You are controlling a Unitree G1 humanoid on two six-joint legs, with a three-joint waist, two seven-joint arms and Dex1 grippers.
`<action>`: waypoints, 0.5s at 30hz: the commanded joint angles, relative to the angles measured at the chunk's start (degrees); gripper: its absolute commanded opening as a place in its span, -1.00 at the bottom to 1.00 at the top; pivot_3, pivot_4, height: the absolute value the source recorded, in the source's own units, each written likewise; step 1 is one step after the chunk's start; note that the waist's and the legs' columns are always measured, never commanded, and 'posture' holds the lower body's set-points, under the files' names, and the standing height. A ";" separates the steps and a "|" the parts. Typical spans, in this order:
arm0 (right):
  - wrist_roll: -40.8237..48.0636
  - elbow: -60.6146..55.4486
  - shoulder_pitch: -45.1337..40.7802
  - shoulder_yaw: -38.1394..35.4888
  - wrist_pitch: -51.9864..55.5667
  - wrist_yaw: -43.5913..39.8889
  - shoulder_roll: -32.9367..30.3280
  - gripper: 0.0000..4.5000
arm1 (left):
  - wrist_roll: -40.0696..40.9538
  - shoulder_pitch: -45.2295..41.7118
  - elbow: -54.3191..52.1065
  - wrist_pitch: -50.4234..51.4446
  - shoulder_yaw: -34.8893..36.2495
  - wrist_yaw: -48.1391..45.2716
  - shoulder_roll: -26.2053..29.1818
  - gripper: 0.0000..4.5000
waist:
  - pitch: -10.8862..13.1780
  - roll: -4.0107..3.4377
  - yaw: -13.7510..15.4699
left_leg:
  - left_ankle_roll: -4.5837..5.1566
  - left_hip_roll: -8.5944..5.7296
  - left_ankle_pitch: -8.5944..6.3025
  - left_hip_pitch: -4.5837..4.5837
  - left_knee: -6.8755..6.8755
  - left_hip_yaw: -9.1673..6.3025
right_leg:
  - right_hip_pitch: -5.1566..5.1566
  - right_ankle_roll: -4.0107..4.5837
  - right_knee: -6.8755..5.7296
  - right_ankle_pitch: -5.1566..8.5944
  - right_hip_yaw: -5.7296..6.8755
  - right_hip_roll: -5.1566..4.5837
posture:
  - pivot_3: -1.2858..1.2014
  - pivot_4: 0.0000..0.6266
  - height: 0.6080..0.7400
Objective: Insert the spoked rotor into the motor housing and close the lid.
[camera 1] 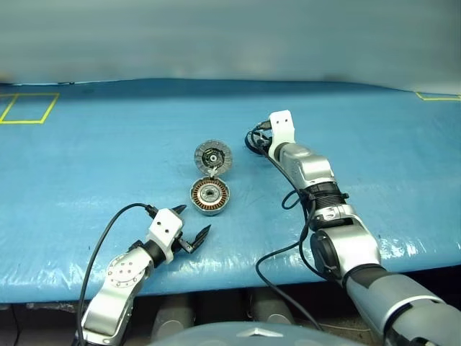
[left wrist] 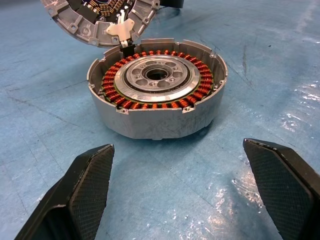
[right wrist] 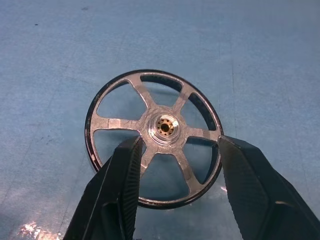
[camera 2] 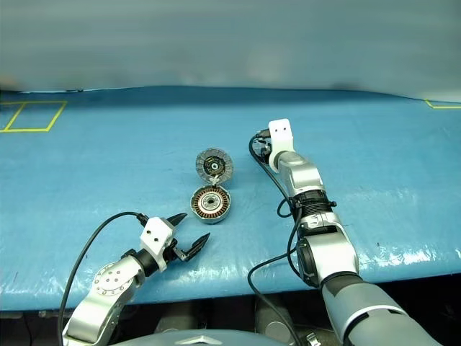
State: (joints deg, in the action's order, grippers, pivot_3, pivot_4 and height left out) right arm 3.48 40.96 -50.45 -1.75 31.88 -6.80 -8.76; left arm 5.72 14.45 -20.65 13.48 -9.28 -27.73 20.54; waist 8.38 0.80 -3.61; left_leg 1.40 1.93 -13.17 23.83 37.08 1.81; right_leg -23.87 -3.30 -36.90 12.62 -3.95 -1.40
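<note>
The motor housing (camera 1: 209, 196) sits mid-table, a round metal cup with copper windings (left wrist: 157, 102) around a silver centre. Its hinged lid (camera 1: 213, 156) stands swung back on the far side, segmented inner face showing. My left gripper (camera 1: 193, 220) rests open just in front of the housing, its fingers (left wrist: 82, 192) spread wide with bare table between them. The spoked rotor (right wrist: 165, 125) lies flat to the right of the lid, black rim with silver spokes. My right gripper (right wrist: 179, 142) is open over it, one finger (right wrist: 122, 180) above the spokes and the other at the rim's edge.
A blue sheet (camera 1: 86, 166) covers the table, whose front edge (camera 1: 238, 277) runs close to my left arm. Yellow tape squares mark the far left (camera 1: 29, 108) and far right (camera 1: 436, 95) corners. Black cables (camera 1: 277, 263) trail from both wrists.
</note>
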 commanded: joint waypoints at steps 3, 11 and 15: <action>-3.41 -0.26 -1.49 4.37 -1.73 -4.29 -1.45 0.12 | 0.27 -0.23 -1.76 -0.58 0.24 -0.11 0.21 1.00 | 0.01 -0.02 -0.19 | 0.00 0.00 0.00 0.00 0.00 0.00 | 0.00 -0.11 0.00 -0.07 0.00 0.01 | 0.03 -0.52 1.00; -8.39 1.37 -2.72 10.58 -4.38 -9.22 -3.27 0.12 | 0.36 -0.13 -1.48 -0.82 0.30 0.18 -0.12 1.00 | 0.02 -0.02 -0.24 | 0.00 -0.01 0.00 -0.01 0.00 -0.01 | 0.00 -0.11 0.00 -0.06 -0.01 0.00 | 0.03 -0.52 1.00; -8.76 3.95 -3.46 10.42 -5.08 -9.42 -2.74 0.12 | 0.30 0.12 -1.39 -1.09 0.29 0.41 -0.31 1.00 | 0.02 -0.02 -0.26 | 0.00 0.00 0.00 -0.02 0.00 -0.01 | 0.00 -0.11 -0.01 -0.07 -0.01 0.01 | 0.03 -0.52 1.00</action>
State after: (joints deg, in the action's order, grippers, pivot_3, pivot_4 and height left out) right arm -4.88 44.57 -51.83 9.06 28.06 -16.25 -11.49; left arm 5.73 14.46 -20.65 13.47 -9.28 -27.53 20.42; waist 8.39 0.78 -3.87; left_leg 1.39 1.93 -13.17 23.82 37.08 1.80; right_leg -23.87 -3.41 -36.91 12.55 -3.96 -1.39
